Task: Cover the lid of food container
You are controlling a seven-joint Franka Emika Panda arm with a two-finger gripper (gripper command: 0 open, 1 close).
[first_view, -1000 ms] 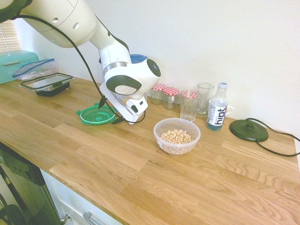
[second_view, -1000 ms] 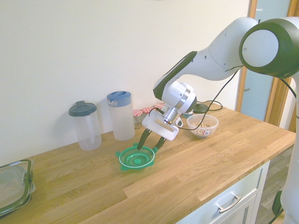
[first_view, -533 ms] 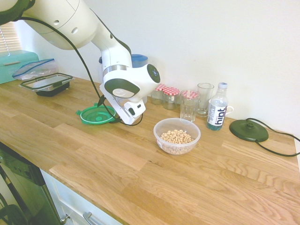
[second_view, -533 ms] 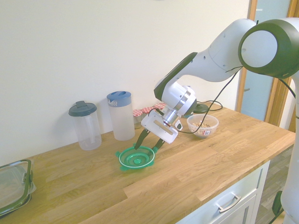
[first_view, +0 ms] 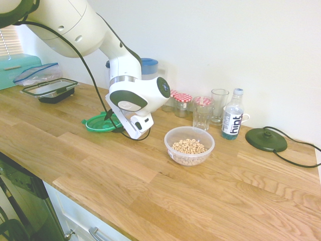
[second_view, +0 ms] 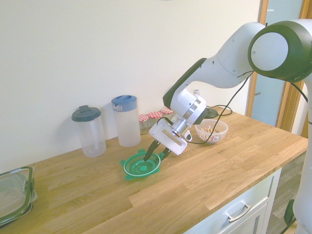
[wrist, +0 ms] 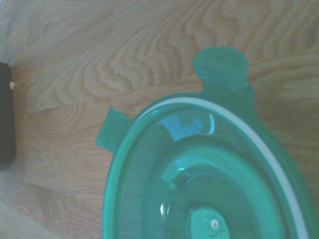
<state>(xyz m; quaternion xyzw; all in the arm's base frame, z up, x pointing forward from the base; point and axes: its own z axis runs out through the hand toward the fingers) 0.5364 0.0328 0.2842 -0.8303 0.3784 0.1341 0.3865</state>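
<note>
Two spread fingers [second_view: 157,152] now lower, tips astride the lid's [second_view: 141,165] near rim; food container [first_view: 189,145] unmoved

On the counter I count one green lid [second_view: 142,165] and one round bowl of cereal rings [first_view: 189,145]. Far along the wall stand three small jars with red checked caps [first_view: 182,104], two drinking glasses [first_view: 202,114], one water bottle [first_view: 232,115] and two tall plastic jugs [second_view: 126,120]. One rectangular dark-rimmed container [first_view: 50,90] sits far left.
</note>
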